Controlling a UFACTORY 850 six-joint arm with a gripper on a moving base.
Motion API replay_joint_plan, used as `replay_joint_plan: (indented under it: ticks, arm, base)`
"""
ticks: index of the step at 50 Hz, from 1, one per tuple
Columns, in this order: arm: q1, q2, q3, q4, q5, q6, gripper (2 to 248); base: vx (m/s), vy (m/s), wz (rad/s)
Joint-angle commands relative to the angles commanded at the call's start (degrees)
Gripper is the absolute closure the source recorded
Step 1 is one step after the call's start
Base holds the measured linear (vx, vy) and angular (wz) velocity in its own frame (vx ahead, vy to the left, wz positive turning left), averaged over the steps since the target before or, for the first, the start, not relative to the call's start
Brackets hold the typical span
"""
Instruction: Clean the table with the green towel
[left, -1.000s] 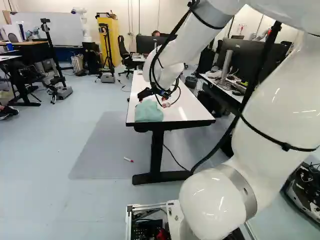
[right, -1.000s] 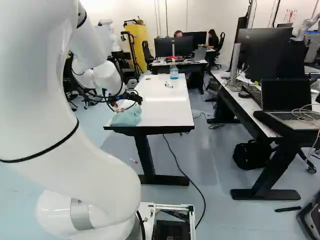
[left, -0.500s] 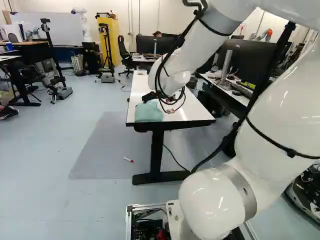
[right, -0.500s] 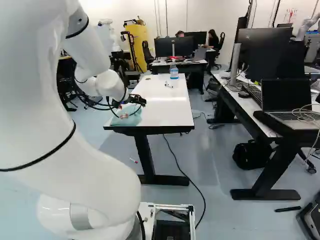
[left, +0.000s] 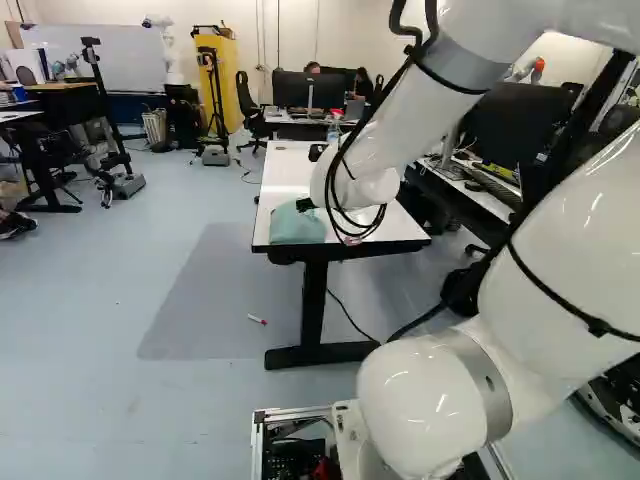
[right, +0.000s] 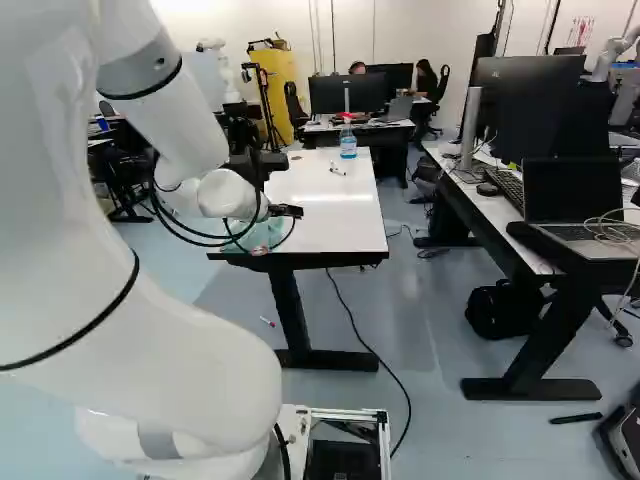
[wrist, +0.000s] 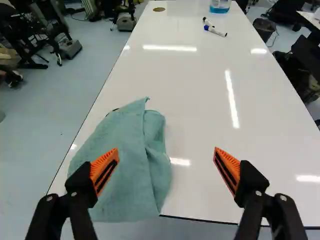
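1. Two orange-padded fingers of the black gripper (wrist: 166, 149) stand wide apart, one above the green cloth towel (wrist: 131, 165).
2. Towel: mid-frame in the left base view, on the white-topped desk (wrist: 195, 100).
3. Best shift sideways over it, lower gently, then pinch a thick fold.

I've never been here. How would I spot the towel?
Find the long white-topped table with black legs straight ahead. At its near left corner lies a rumpled sea-green cloth towel. It is the only limp fabric there; the clear bottle and white marker pens sit toward the table's far end.
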Motion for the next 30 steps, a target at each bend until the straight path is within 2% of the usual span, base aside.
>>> replay_joint_plan:
  ticks: [30]
  arm:
    - [-3.78, 4.43, 10.61, -1.19, 14.99, 0.0, 3]
  base:
    - [0.0, 0.0, 0.0]
